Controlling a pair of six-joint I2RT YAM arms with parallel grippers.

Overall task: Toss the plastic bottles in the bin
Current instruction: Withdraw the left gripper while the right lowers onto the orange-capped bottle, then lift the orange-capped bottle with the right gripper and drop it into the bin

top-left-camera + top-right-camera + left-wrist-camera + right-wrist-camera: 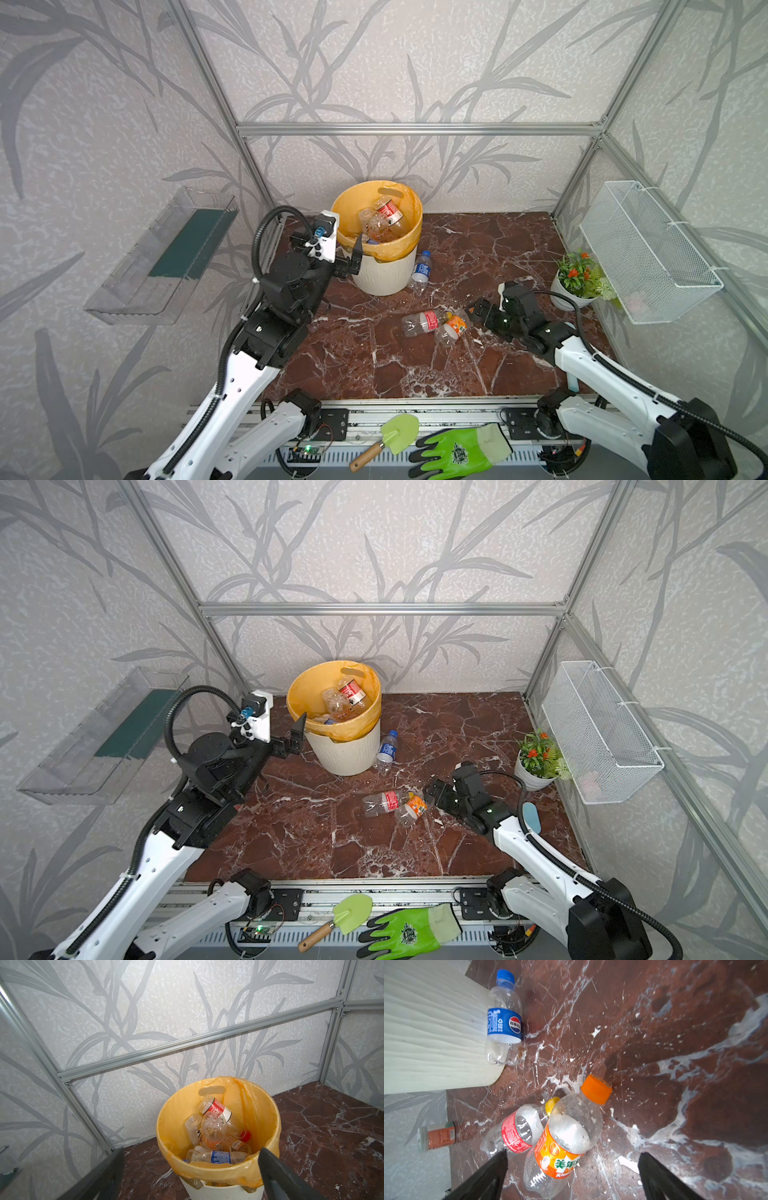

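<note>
Now both grippers stand wide open and empty: the left gripper [191, 1153] hovers at the rim of the bin [218, 1165], and the right gripper [572, 1154] hangs just above the orange bottle [566, 1136], which leans on the red bottle [517, 1134] on the floor [374, 353]. A blue bottle [503, 1022] rests against the bin's wall. Several bottles [214, 1124] lie inside the bin. All look empty, so probably light, thin-walled, slick and crushable; grip across the labelled waist.

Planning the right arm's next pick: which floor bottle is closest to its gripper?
The orange-capped, orange-label bottle, lying right before the open right gripper; the red-label bottle lies beyond it, the blue-label bottle by the bin.
</note>
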